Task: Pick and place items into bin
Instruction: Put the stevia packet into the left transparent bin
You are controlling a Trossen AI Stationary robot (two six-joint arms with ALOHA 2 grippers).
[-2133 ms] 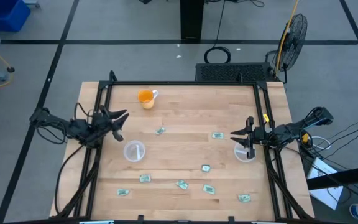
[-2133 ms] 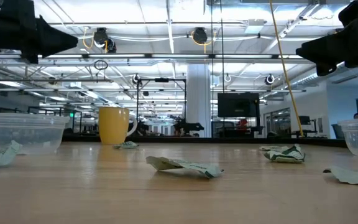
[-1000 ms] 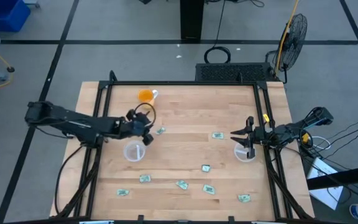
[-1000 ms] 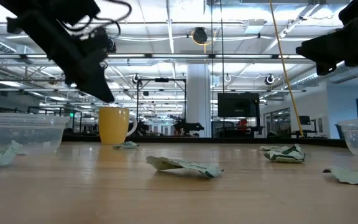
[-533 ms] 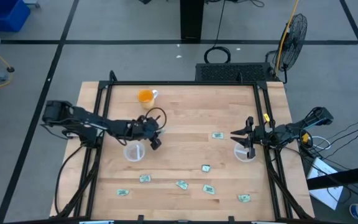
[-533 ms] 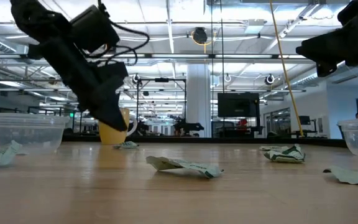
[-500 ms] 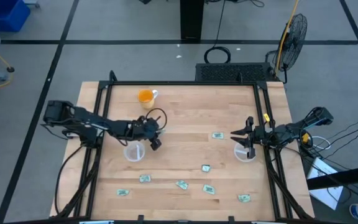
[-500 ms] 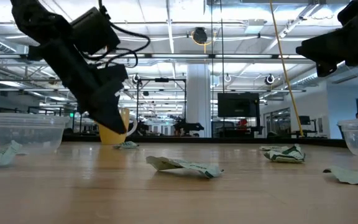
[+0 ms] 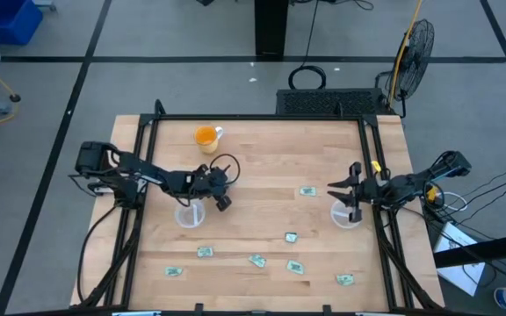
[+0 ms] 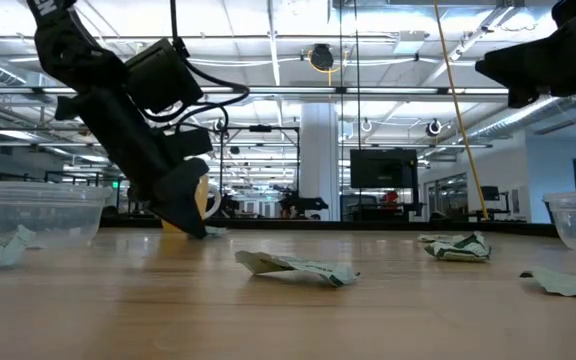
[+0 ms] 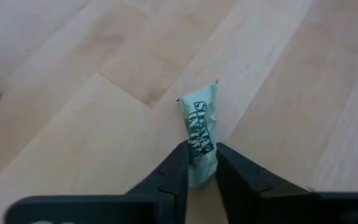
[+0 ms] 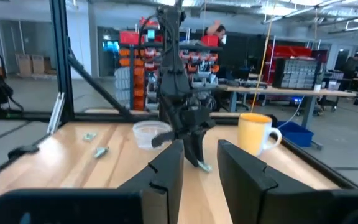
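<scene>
Left gripper point(image 9: 223, 200): down at the table point(image 9: 262, 149), fingers narrowly parted astride one end of a green-and-white packet point(image 11: 199, 127); whether they pinch it yet, I cannot tell.
Packet: flat on the wood, between the orange mug point(image 9: 206, 137) and the clear cup point(image 9: 189, 214).
Handling: likely light, thin, crinkly; best nipped across its narrow width.
Right gripper point(image 9: 352, 204): fingers apart, empty, above the other clear cup point(image 9: 344, 214).
Remaining packets point(image 9: 257, 261): scattered mostly over the near half, one farther back.
</scene>
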